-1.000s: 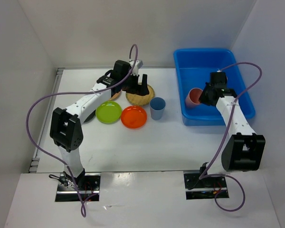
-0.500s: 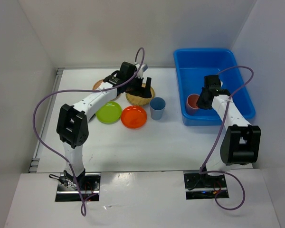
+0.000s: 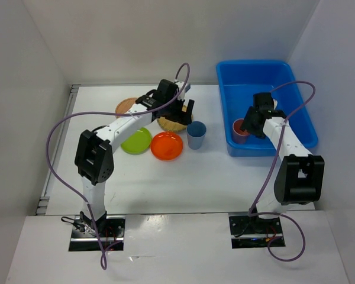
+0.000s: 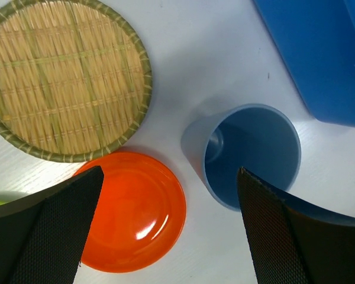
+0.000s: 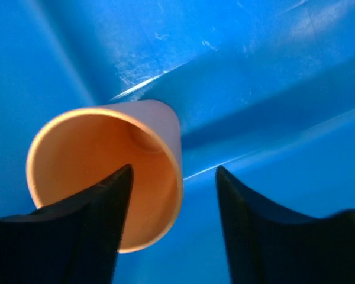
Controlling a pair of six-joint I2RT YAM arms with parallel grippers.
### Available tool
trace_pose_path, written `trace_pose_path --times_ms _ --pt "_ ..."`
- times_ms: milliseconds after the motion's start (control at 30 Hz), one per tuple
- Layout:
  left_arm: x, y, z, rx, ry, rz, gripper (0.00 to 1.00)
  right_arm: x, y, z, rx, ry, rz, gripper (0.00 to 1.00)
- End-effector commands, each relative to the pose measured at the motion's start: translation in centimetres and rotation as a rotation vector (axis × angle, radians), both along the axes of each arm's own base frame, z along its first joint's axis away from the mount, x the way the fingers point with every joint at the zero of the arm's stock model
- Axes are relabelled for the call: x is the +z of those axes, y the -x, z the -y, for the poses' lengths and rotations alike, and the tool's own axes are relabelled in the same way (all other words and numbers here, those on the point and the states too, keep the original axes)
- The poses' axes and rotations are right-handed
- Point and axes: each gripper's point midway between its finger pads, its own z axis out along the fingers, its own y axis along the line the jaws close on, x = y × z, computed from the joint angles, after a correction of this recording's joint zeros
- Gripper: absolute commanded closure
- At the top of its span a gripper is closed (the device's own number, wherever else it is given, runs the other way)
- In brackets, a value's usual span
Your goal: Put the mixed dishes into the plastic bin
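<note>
The blue plastic bin (image 3: 254, 63) stands at the right. A pink cup (image 3: 241, 129) rests inside it near the front-left corner. My right gripper (image 3: 252, 120) is open over that cup (image 5: 100, 183), with one finger inside its mouth and the other outside, clear of the wall. My left gripper (image 3: 183, 111) hangs wide open and empty above a tan woven plate (image 3: 170, 124). In the left wrist view, its fingers frame the orange plate (image 4: 136, 219) and the blue cup (image 4: 251, 154).
A lime green plate (image 3: 135, 141) lies left of the orange plate (image 3: 166, 145), and a second tan plate (image 3: 125, 106) lies behind them. The blue cup (image 3: 196, 135) stands upright between the plates and the bin. White walls enclose the table.
My right gripper lowered the pink cup into the bin and opened, letting go of it. My left arm moved right, from over the woven plate towards the blue cup.
</note>
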Motion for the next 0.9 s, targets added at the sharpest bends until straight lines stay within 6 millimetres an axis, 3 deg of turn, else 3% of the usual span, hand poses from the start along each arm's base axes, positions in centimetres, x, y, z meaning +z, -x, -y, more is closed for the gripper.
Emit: trace_pose_path --times_ms 0,167,233,267,400,467,567,700,833,867 --pt "0.6 -1.2 0.7 0.016 -0.047 0.061 0.0 5.4 -1.3 -0.3 0.011 0.013 0.134 0.32" --pt "-0.3 -0.8 1.5 0.004 -0.065 0.049 0.0 11.9 -0.4 -0.3 0.01 0.012 0.26 0.18" --pt "-0.9 -0.8 1.9 0.003 -0.078 0.047 0.04 14.6 0.1 -0.5 0.02 0.001 0.324 0.17" --pt "-0.7 -0.9 1.7 0.013 -0.087 0.051 0.06 17.0 0.9 -0.5 0.02 0.001 0.384 0.17" --pt "-1.3 -0.5 2.0 0.019 -0.119 0.052 0.21 20.2 2.4 -2.9 0.109 -0.067 0.48 0.17" --pt "-1.8 -0.3 2.3 0.019 -0.133 0.051 0.3 19.9 2.6 -5.3 0.192 -0.117 0.468 0.17" --pt "-2.5 -0.3 2.0 0.025 -0.152 0.04 0.31 18.3 2.7 -8.1 0.272 -0.141 0.446 0.17" --pt "-3.9 0.1 2.4 0.012 -0.17 0.018 0.38 16.4 3.1 -13.4 0.393 -0.186 0.424 0.17" --pt "-4.4 0.4 2.8 0.009 -0.17 0.007 0.59 14.3 2.5 -15.8 0.421 -0.179 0.367 0.19" --pt "-4.0 0.3 3.0 0.01 -0.165 0.014 0.78 14.1 2.4 -16.3 0.424 -0.188 0.366 0.21"
